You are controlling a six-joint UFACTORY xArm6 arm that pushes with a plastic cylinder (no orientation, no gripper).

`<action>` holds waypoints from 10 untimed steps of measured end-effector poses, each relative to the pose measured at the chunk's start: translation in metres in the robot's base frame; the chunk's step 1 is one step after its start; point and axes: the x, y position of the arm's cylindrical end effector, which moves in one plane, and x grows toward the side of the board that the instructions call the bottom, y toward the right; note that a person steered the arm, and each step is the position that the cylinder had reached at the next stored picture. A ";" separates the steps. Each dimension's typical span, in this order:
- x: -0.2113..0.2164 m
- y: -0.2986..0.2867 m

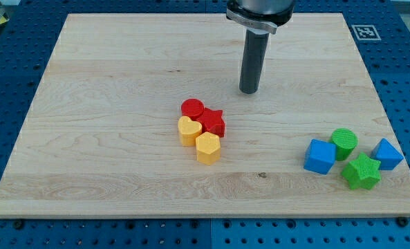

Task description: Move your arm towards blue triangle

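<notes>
The blue triangle (387, 153) lies near the board's right edge, at the view's lower right. It has a green cylinder (343, 143) on its left and sits just above and right of a green star (361, 171). My tip (249, 90) rests on the board in the upper middle, far to the upper left of the blue triangle and touching no block.
A blue cube (320, 156) sits left of the green cylinder. In the board's middle a red cylinder (192, 109), a red star (213, 123), a yellow heart (189, 131) and a yellow hexagon (207, 147) form a tight cluster. The wooden board (108, 76) lies on a blue perforated table.
</notes>
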 end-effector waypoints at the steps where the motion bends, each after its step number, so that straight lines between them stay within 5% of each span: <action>1: 0.000 0.000; 4: 0.008 0.070; 6: 0.068 0.147; 8: 0.072 0.220; 10: 0.110 0.235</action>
